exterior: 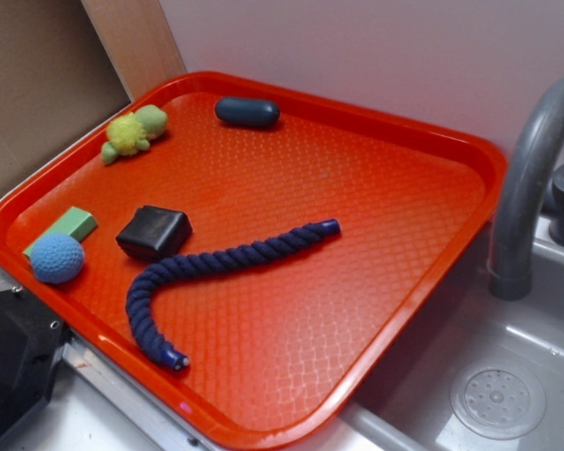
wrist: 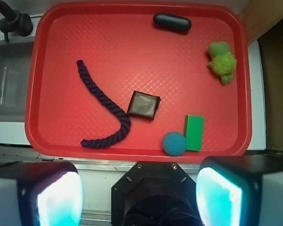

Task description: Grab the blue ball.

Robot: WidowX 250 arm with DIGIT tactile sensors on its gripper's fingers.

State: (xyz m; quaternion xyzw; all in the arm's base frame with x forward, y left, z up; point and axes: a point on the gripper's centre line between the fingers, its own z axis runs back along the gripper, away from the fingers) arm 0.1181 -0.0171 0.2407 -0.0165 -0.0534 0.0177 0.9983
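Wide-spread hand (wrist: 139, 193) just below blue ball (wrist: 174, 143), apart.

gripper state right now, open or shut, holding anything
Gripper: open, fingers wide apart, holding nothing; it sits above the tray edge, with the blue ball untouched on the tray.

On one red tray (wrist: 23, 94), six things are counted: one blue ball (wrist: 174, 143), one green block (wrist: 194, 132) touching it, one black block (wrist: 143, 105), one navy rope (wrist: 102, 106), one dark capsule (wrist: 172, 22), and one fuzzy yellow-green toy (wrist: 222, 61).
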